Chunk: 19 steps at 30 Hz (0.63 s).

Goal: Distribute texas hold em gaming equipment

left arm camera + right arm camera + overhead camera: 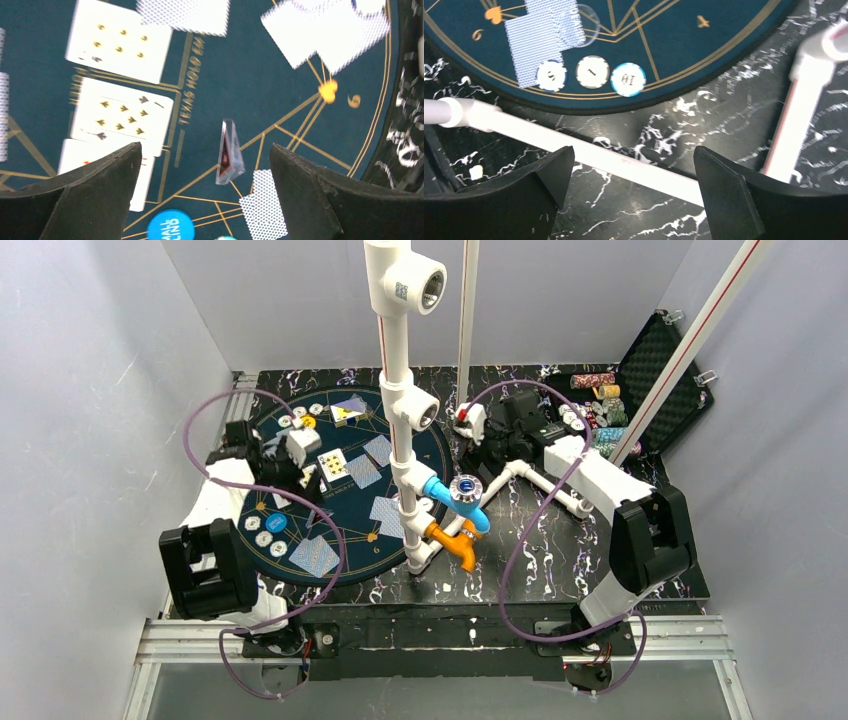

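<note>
A round teal poker mat (352, 530) holds face-up cards (120, 116), face-down blue-backed cards (262, 210) and chips. My left gripper (205, 147) is open above the mat. Below its gap, a small clear-edged piece with a red and black face (230, 152) stands tilted on edge. A blue blind chip (170, 226) lies near the left finger. My left gripper also shows in the top view (290, 455). My right gripper (634, 150) is open and empty over the black marble table, just off the mat's right edge. Three chips (592, 71) lie in a row by a face-down card (541, 37).
A white pipe frame (400, 390) with blue and orange fittings (455, 515) stands at the mat's right edge. One pipe (624, 165) runs under my right gripper. An open black case (650, 370) with chip stacks (600, 400) sits at the back right.
</note>
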Motion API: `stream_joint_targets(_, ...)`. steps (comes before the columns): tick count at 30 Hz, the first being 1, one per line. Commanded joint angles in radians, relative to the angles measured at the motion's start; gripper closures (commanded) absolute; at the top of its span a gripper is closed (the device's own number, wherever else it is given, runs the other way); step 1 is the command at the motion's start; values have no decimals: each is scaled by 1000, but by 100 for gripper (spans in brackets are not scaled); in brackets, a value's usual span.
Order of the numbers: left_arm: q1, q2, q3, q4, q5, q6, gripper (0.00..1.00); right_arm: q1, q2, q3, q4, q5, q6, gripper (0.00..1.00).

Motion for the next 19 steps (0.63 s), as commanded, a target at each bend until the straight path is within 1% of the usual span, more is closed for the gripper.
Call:
stream_joint_targets(1, 6, -44, 213, -90, -9, -270, 2, -84, -74, -27, 124, -10, 117, 2)
stream_joint_targets(5, 5, 25, 394, -115, -84, -479, 2, -167, -122, -61, 193, -6, 223, 2)
stream_joint_targets(7, 4, 39, 442, -109, -107, -567, 2, -181, -145, -84, 209, 19, 254, 2)
stream_joint_targets(8, 4, 41, 457, -106, -111, -589, 2, -182, -158, -98, 215, 36, 264, 2)
stream_joint_targets(12, 3, 45, 454, -54, -144, -669, 2, -182, -205, -172, 252, 66, 305, 2)
stream_joint_targets(15, -4, 37, 416, 4, -172, -747, 2, -182, -231, -222, 274, 70, 324, 2)
stream_joint_targets(19, -23, 38, 383, 30, -219, -771, 2, -181, -255, -241, 283, 71, 330, 2)
